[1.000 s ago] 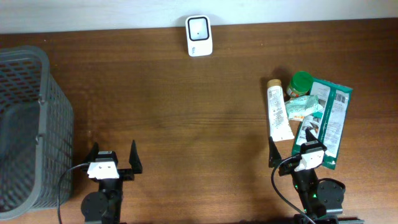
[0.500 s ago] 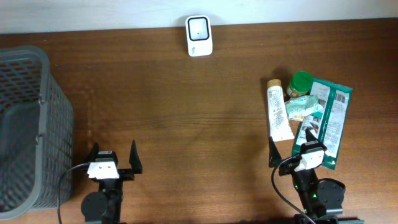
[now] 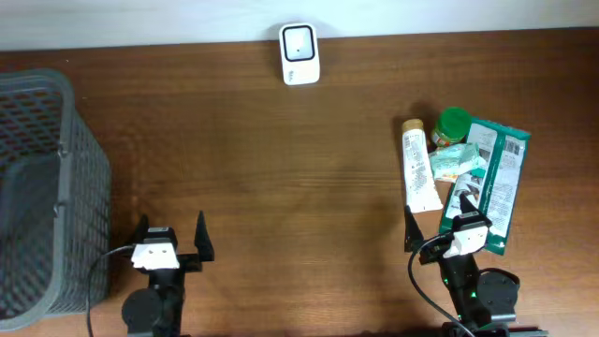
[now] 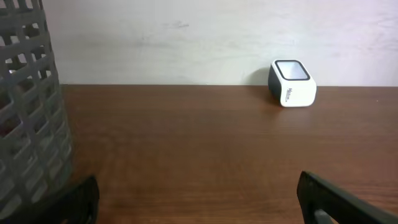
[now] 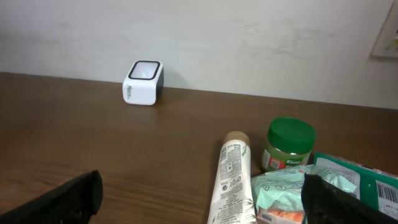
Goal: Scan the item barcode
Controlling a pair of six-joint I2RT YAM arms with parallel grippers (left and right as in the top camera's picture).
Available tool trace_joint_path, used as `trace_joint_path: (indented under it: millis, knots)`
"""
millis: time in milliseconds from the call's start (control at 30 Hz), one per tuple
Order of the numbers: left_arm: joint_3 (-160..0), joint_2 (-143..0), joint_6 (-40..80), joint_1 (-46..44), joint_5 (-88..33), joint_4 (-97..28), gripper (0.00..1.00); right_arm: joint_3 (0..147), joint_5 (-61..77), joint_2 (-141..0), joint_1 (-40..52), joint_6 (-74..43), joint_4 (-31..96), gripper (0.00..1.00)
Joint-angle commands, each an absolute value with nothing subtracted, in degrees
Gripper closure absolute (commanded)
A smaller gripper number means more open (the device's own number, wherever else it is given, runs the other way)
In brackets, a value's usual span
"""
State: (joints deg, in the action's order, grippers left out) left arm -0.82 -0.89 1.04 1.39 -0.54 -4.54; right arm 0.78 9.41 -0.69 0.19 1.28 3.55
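Observation:
The white barcode scanner (image 3: pixel 299 54) stands at the table's far edge, also seen as a small white box (image 4: pixel 291 83) (image 5: pixel 143 83). The items lie in a cluster at the right: a white tube (image 3: pixel 420 167) (image 5: pixel 231 180), a green-lidded jar (image 3: pixel 453 124) (image 5: pixel 288 145), a pale green pouch (image 3: pixel 456 162) (image 5: pixel 283 190) and a dark green packet (image 3: pixel 500 176). My right gripper (image 3: pixel 438 228) (image 5: pixel 202 196) is open just in front of the tube and holds nothing. Over bare wood at the near left, my left gripper (image 3: pixel 170 236) (image 4: pixel 199 196) is open and empty.
A tall grey mesh basket (image 3: pixel 37 187) (image 4: pixel 28 106) fills the left side, close beside my left gripper. A pale wall runs behind the table's far edge.

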Motion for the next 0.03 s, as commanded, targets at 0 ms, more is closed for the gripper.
trace_joint_path:
  millis: [0]
  knots:
    - [-0.49,-0.34,0.36,1.67,0.25,-4.75,0.01,0.32,10.33,-0.21,-0.03,1.08,3.60,0.02]
